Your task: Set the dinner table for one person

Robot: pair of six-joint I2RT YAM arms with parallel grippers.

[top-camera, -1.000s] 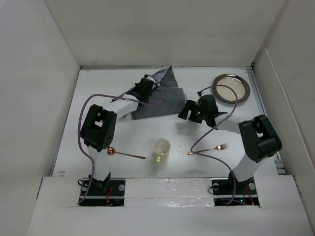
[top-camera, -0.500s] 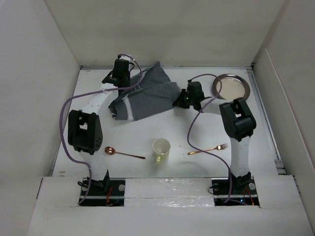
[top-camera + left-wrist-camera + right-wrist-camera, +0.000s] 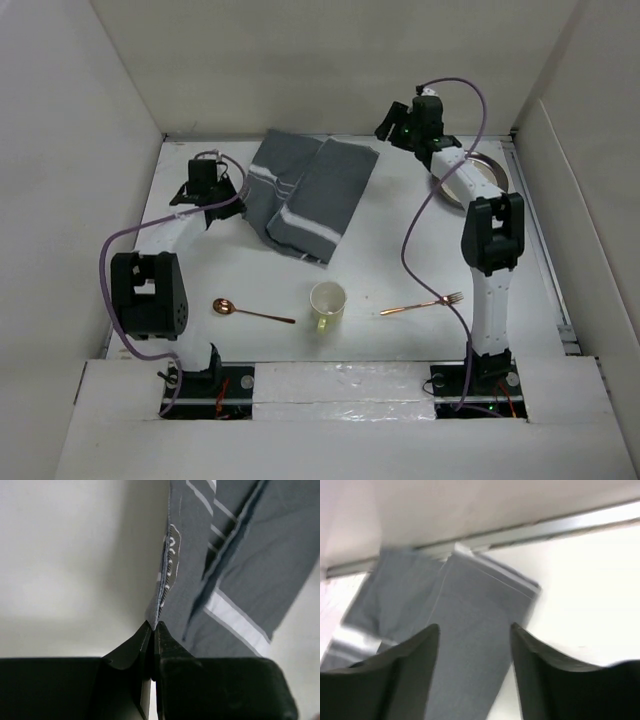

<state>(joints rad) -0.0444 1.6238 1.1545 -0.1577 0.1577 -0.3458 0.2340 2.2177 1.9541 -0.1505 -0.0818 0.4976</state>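
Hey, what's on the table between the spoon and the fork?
A cup stands between the spoon and the fork, apart from both. The top view shows it.

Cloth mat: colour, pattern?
The mat is dark grey with white stripes; left wrist view shows best.

The white bench was pretty sparse. A dark grey cloth mat with white stripes lay at the far middle, partly folded over itself and not flat. A round silver plate sat in the far right corner. Nearer the front, a pale cup stood upright in the middle. A copper spoon lay just left of it, bowl end outward. A matching fork lay to its right, tines pointing away from the cup.
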